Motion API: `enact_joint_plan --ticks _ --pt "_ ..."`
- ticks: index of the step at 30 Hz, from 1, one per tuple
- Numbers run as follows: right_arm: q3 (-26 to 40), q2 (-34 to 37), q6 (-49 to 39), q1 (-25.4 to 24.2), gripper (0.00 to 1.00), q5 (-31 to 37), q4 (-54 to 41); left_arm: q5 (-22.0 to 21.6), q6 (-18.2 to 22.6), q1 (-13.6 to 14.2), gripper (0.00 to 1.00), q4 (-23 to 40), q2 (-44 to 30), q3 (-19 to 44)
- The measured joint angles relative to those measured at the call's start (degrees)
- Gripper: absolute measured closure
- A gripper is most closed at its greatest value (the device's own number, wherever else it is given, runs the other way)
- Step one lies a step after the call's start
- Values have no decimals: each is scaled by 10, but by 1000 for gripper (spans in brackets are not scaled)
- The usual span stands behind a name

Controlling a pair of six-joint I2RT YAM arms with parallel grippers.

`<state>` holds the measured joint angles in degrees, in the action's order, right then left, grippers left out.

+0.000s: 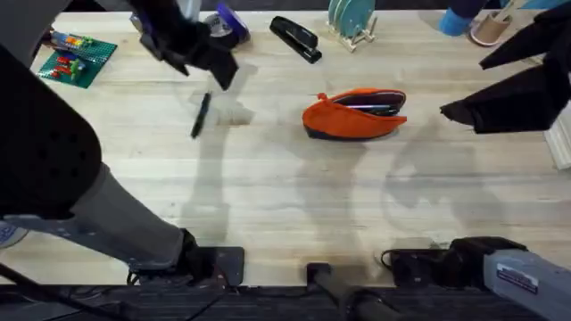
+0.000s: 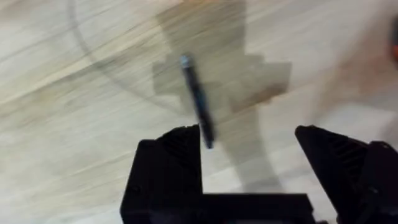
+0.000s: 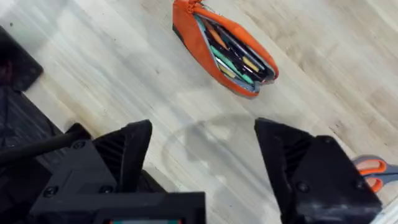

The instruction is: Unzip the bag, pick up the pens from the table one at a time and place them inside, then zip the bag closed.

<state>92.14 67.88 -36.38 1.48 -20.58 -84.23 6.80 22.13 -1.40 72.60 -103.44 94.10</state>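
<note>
I am hovering my left gripper (image 2: 249,165) over a black pen (image 1: 200,116) lying on the tabletop (image 1: 268,196), fingers spread wide and grasping nothing; in my left wrist view the pen (image 2: 197,102) is lying just ahead of one finger (image 2: 171,168). My right gripper (image 3: 202,165) is hanging released too, near the orange bag (image 3: 224,50), which is lying unzipped with pens showing inside. From overhead, the bag (image 1: 354,116) is sitting well apart from the loose pen.

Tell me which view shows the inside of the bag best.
The right wrist view: the bag gapes toward the camera, its contents visible. The overhead view shows it side-on, only a dark slit at the zipper.
</note>
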Motion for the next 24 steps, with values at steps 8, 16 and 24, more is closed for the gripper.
enact_joint_plan --ticks 8,16,24 --pt "0 0 0 0 6 0 0 -22 -11 -57 41 -110 0 -90" --pt "0 0 0 0 6 0 0 -24 -11 -58 4 -195 0 -169" --pt "0 0 0 0 5 0 0 -24 2 -59 5 -248 0 -219"
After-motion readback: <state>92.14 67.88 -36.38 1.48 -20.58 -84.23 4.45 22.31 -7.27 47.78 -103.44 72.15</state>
